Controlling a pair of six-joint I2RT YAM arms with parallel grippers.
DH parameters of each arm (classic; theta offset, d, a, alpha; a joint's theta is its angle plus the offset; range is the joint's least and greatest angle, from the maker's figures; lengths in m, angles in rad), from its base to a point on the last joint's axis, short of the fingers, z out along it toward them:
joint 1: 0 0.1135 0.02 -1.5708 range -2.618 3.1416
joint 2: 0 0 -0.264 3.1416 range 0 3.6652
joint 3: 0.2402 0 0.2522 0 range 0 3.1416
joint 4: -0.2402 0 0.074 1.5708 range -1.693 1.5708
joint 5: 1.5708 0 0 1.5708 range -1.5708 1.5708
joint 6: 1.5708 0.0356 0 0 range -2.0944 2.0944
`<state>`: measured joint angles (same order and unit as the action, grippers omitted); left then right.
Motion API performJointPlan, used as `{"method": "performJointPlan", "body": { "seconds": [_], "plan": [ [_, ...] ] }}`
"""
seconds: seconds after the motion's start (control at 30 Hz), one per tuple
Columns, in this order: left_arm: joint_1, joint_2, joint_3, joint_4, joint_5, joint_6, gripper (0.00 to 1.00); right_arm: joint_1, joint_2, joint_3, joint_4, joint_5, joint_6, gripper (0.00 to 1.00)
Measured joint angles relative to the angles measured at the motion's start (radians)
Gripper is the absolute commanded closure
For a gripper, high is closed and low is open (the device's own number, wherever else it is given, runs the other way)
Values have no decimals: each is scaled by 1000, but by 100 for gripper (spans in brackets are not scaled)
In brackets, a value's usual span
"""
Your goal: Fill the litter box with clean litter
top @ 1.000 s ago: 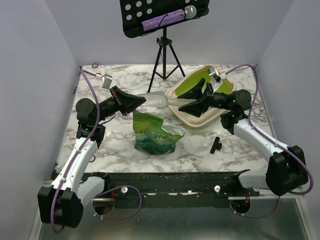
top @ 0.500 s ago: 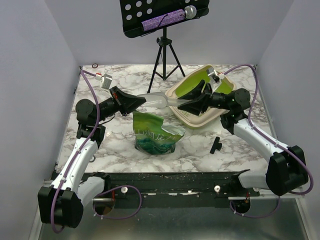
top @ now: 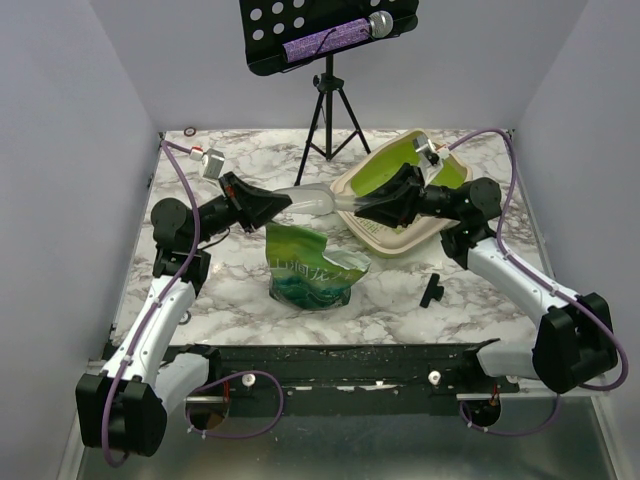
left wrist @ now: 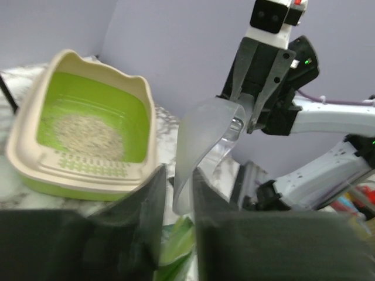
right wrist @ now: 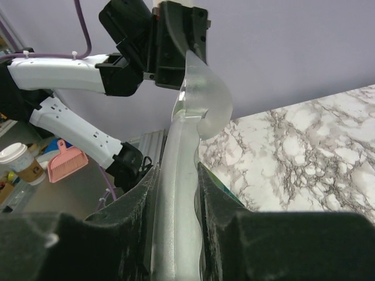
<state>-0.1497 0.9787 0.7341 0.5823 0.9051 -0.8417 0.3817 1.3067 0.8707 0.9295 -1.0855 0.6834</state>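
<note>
The litter box (top: 388, 240) is a beige tray with a lime-green inside, at the back right of the table. In the left wrist view the litter box (left wrist: 23, 120) holds a patch of clean litter (left wrist: 88, 132). A translucent scoop (top: 315, 200) hangs in the air between both arms. My right gripper (top: 362, 210) is shut on the scoop's handle (right wrist: 181, 193), both fingers against it. My left gripper (left wrist: 179, 175) stands slightly open around the scoop's bowl edge (left wrist: 202, 134), with a narrow gap at one finger.
A glossy green bag (top: 310, 265) stands open at the table's middle, just below the scoop. A small black part (top: 432, 290) lies to its right. A tripod stand (top: 327, 110) with a perforated tray rises at the back.
My right gripper's jaws have closed onto the scoop handle. My left gripper's jaws have loosened a little on the scoop's bowl. Neither arm has moved much.
</note>
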Motion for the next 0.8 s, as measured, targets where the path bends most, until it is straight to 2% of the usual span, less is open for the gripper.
{"method": "performJointPlan", "body": {
  "seconds": [0.07,0.13,0.3,0.4,0.53,0.63,0.8],
  "plan": [
    [0,-2,-1,-6,0,3,35,1,-7,0,-9,3,0,99],
    [0,-5,-5,-10,4,17,30,1,-29,0,-37,13,-8,99],
    [0,-31,-9,-13,29,47,25,1,-154,7,-254,99,-99,100],
    [-5,-62,-2,-55,50,103,25,1,-261,45,-464,194,-181,99],
    [-45,-67,79,-256,63,280,24,1,-387,111,-748,336,-265,99],
    [-124,-67,166,-508,18,510,23,1,-449,169,-945,420,-314,100],
    [-167,-68,203,-721,-63,737,21,3,-513,199,-1161,490,-362,99]
  ]
}}
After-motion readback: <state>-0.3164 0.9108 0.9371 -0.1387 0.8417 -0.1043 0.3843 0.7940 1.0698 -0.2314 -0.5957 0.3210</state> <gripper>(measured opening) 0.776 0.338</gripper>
